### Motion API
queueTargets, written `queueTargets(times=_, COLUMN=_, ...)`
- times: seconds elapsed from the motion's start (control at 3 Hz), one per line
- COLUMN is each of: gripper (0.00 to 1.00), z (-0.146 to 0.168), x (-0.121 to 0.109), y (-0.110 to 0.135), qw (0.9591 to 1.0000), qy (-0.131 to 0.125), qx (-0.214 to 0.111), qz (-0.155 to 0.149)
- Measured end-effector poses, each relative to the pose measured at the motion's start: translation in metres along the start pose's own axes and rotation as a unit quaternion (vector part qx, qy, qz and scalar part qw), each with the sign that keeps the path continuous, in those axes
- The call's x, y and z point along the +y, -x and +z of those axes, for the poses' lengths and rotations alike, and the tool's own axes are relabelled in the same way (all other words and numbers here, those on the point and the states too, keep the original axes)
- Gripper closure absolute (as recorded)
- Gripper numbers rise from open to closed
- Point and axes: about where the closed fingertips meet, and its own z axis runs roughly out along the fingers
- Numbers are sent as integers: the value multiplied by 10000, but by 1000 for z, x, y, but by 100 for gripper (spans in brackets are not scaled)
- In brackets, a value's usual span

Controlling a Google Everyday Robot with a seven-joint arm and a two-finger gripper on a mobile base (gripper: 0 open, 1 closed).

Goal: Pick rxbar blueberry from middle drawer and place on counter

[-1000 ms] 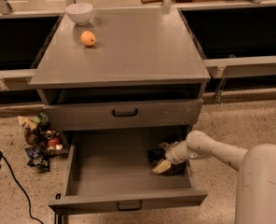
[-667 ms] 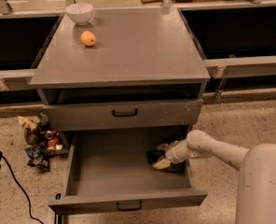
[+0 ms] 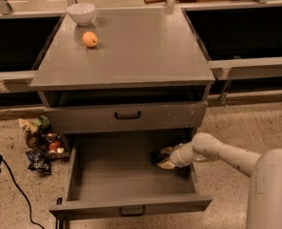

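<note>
The middle drawer (image 3: 107,175) is pulled out, with its small black handle (image 3: 131,210) at the front. A small dark packet, the rxbar blueberry (image 3: 156,156), lies on the drawer floor near the right wall. My gripper (image 3: 164,158) reaches into the drawer from the right and is right at the packet, partly covering it. My white arm (image 3: 217,152) comes in over the drawer's right wall. The grey counter (image 3: 131,56) is the cabinet's top, above.
An orange (image 3: 89,39) and a white bowl (image 3: 81,12) sit at the counter's back left. The upper drawer (image 3: 127,114) is shut. A heap of crumpled wrappers (image 3: 41,142) lies on the floor to the left. A black cable (image 3: 12,185) runs across the floor.
My gripper has closed and risen slightly inside the drawer, at the dark packet. The drawer and the counter's objects have not moved.
</note>
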Motion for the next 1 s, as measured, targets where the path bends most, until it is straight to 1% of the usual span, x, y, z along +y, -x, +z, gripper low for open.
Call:
queueTargets(times=0.33, gripper=100, z=-27, x=6, y=19, qw=9989, qy=-82, qx=-359, qz=-289)
queueTargets(times=0.67, gripper=100, z=-56, x=17, y=42, qw=9936, qy=-115, qx=-876, qz=-707)
queueTargets(times=1.0, gripper=100, z=-56, x=17, y=42, qw=9935, qy=-115, qx=-877, qz=-710)
